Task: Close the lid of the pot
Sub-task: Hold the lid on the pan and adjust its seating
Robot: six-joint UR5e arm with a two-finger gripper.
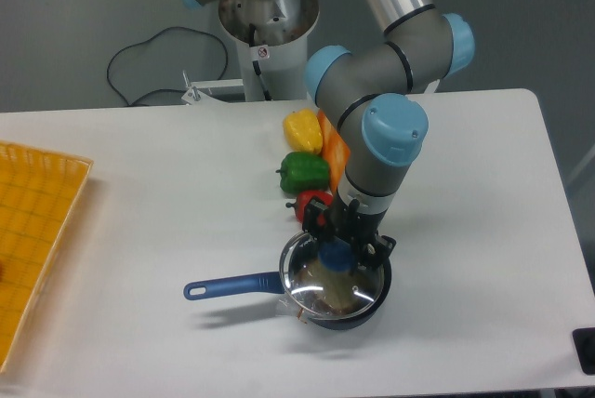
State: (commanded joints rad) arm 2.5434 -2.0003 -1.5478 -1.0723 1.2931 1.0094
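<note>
The fixed camera looks down on the white counter, where the black saucepan stands near the front edge, its long blue handle pointing left. The glass pot lid lies over the saucepan's mouth but looks tilted and pushed a little to the left, its metal rim overhanging the saucepan's left wall rather than seated all round. The hand stands straight above the lid, its fingers pinching the lid's blue knob; so the lid hangs directly under the hand, with the knob between the fingertips.

The risk, as I judge it, is release while the lid is off centre: it could slide off the left wall and clatter onto the counter, or sit cocked on the rim and leave the saucepan half shut. Pressing down while misaligned could also tip or shove the light saucepan, since nothing braces it.

Just behind the saucepan lie a red pepper, a green pepper and a yellow pepper; a yellow basket sits at the far left.
</note>
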